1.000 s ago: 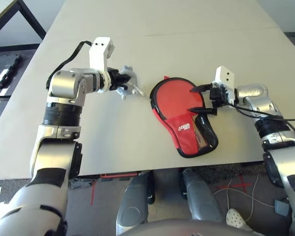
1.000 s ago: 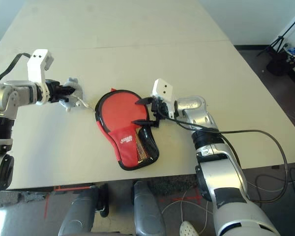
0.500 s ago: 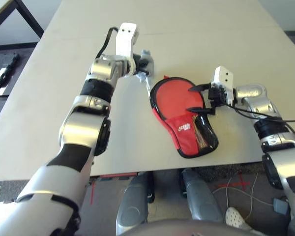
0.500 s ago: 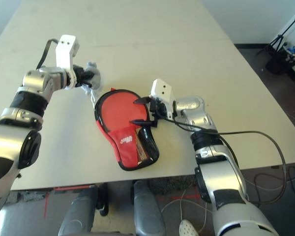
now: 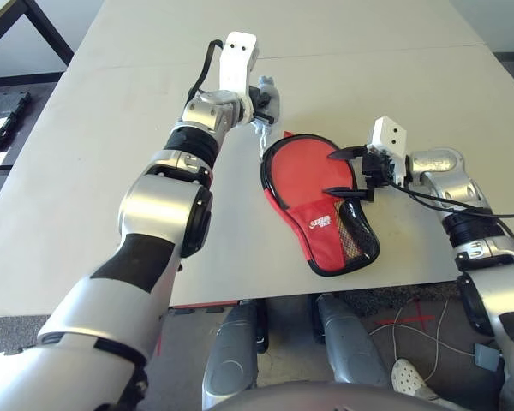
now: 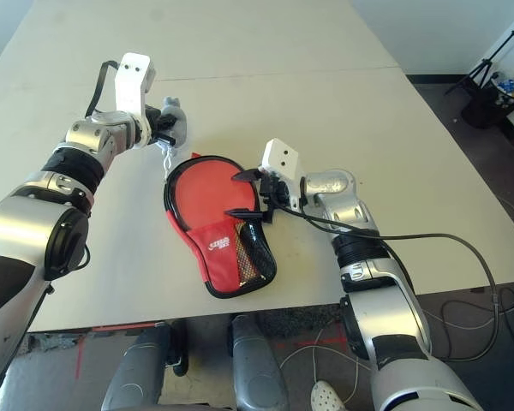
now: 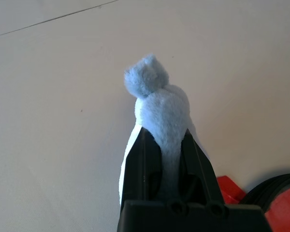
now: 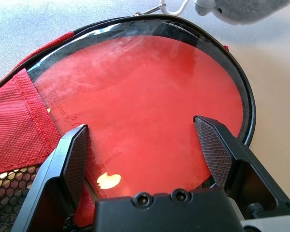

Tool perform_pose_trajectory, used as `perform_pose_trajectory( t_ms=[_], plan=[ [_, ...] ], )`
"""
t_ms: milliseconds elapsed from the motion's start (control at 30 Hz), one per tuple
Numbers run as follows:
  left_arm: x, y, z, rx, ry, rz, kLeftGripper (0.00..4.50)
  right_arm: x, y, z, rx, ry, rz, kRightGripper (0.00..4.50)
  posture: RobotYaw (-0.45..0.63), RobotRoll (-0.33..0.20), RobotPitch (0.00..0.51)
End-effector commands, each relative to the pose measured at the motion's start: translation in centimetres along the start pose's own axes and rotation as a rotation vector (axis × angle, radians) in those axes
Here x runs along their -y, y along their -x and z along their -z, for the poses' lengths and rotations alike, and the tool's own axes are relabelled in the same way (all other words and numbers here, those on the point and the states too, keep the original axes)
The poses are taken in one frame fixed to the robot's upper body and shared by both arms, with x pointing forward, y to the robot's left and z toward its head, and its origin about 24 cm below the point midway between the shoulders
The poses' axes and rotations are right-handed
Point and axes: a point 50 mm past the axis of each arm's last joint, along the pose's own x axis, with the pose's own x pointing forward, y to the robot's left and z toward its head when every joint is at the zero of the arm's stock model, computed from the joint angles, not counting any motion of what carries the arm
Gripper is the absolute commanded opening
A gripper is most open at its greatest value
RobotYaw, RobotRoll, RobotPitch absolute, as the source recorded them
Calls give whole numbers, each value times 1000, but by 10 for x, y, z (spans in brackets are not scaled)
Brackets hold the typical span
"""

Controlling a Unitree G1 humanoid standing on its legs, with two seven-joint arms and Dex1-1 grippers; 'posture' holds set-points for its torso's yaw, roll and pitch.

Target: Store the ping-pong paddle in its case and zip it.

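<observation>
Currently the ping-pong paddle [image 5: 301,171] lies inside the case [image 5: 325,227], near the front edge of the table [image 5: 385,77]. Its round red rubber face shows through the case's clear plastic window; the handle end is covered by the red fabric and mesh pocket at 5 o'clock.

The left gripper [image 6: 165,127] is clamped shut on a small grey plush toy [image 7: 159,104], just off the case rim at 11 o'clock. A white cord runs from the toy down toward that rim; it ends in a small metal clip at the case's edge. The right gripper [image 8: 147,147] stands with jaws spread wide at the 3 o'clock side of the case, fingers poised over the rubber face, holding nothing.

Handling notes, as judgement:
- Paddle: stiff, flat and light. The rubber face is grippy and marks easily; avoid pinching it with the finger pads.
- Case: soft fabric that gives under load and slides on the smooth table. The black zipper edging is its firmest part.
- Recommended hold: pin or pinch the case at the zipper edging near 3 o'clock to anchor it, and apply pull along the zipper track, not across it.
- Toy: soft and compressible; expect it to squash in the grip, so tension through the cord may feel delayed
</observation>
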Motion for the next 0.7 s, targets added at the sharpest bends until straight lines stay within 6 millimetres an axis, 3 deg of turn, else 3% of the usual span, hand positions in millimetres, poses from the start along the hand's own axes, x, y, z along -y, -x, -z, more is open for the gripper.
perform_pose_trajectory(
  t_ms=[33,700],
  plan=[
    [5,-2,-10,38,-16,-13,195,-18,-11,22,-76,-67,-67,4500,-99,0,231],
    [49,-10,-41,174,-49,52,182,-22,-14,21,-73,-71,-63,4500,-131,0,228]
  ],
)
